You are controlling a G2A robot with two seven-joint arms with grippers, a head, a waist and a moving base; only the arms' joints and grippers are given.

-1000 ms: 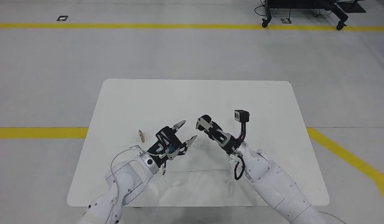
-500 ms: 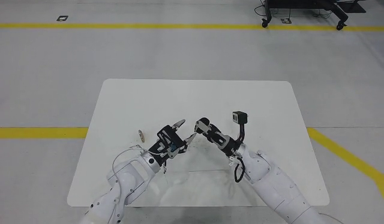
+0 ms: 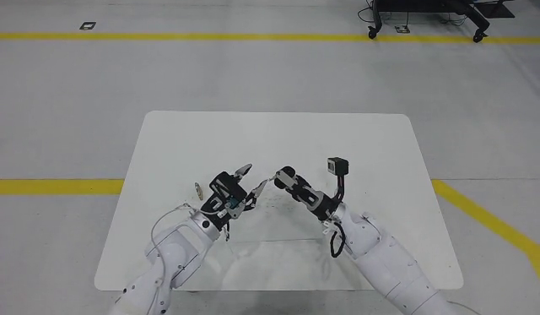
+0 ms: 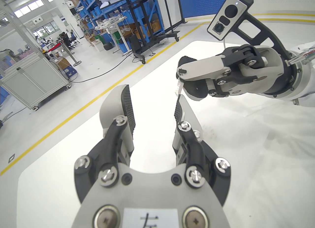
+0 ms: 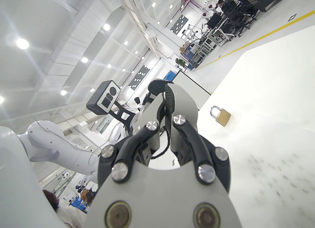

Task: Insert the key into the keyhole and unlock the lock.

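Note:
A small brass padlock (image 3: 195, 188) with a silver shackle stands on its narrow edge on the white table (image 3: 337, 138), to the left of both arms; the right wrist view shows the padlock (image 5: 221, 116) beyond my fingers. My right gripper (image 3: 279, 178) is shut on a thin silver key (image 4: 179, 88), whose blade sticks out from the fingertips. My left gripper (image 3: 254, 177) hangs open just left of it, above the table. In the left wrist view the left gripper (image 4: 153, 105) has nothing between its fingers, and the key's tip nearly meets one pad (image 4: 179, 109). The right gripper (image 5: 167, 96) hides the key in its own view.
The table's far half and right side are bare white surface. A yellow floor line (image 3: 253, 36) runs behind the table, and a dark wheeled stand (image 3: 430, 7) is far back right.
My left gripper has shifted left and away from the robot, turning slightly. My right gripper has edged toward it with the key, so the two now almost touch.

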